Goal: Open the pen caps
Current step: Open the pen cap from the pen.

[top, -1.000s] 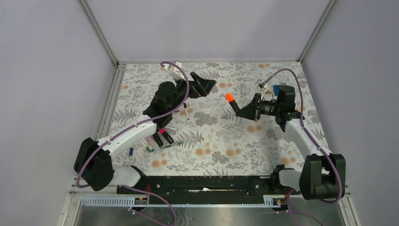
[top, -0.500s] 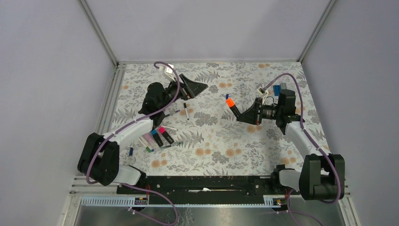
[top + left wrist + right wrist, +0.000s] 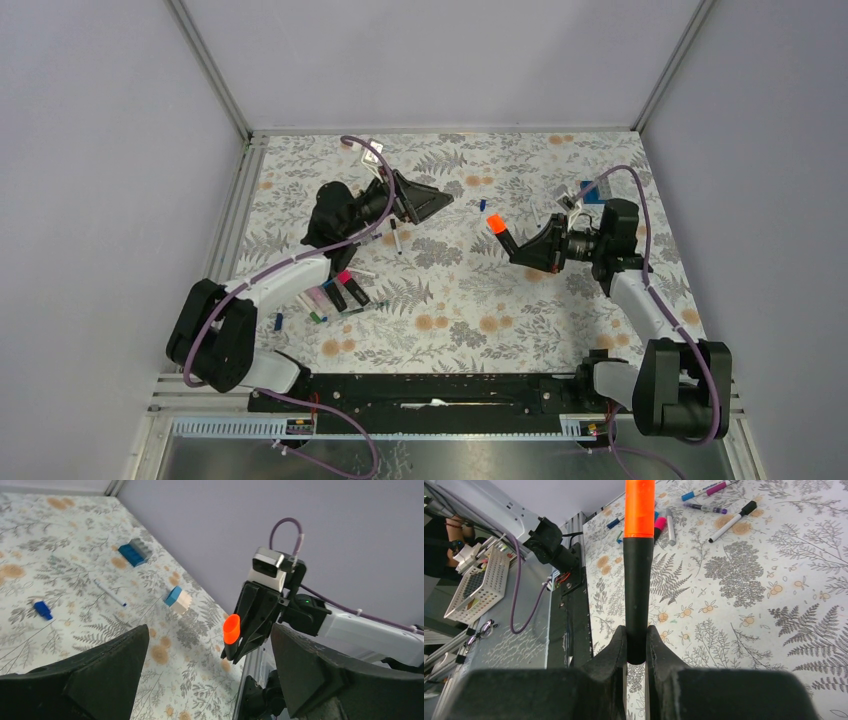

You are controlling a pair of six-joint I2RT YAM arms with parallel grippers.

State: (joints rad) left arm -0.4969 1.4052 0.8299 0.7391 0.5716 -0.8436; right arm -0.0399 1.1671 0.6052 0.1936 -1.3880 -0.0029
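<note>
Orange cap (image 3: 493,222) tops a black highlighter (image 3: 638,590) clamped at its base by the right gripper (image 3: 636,642), raised in the air, its long axis aimed at the left gripper (image 3: 430,200), whose jaws gape wide, facing the cap but well apart.

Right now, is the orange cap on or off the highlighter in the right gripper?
On. The orange cap sits flush on the black highlighter clamped in the right gripper; the open left gripper is apart from it.
</note>
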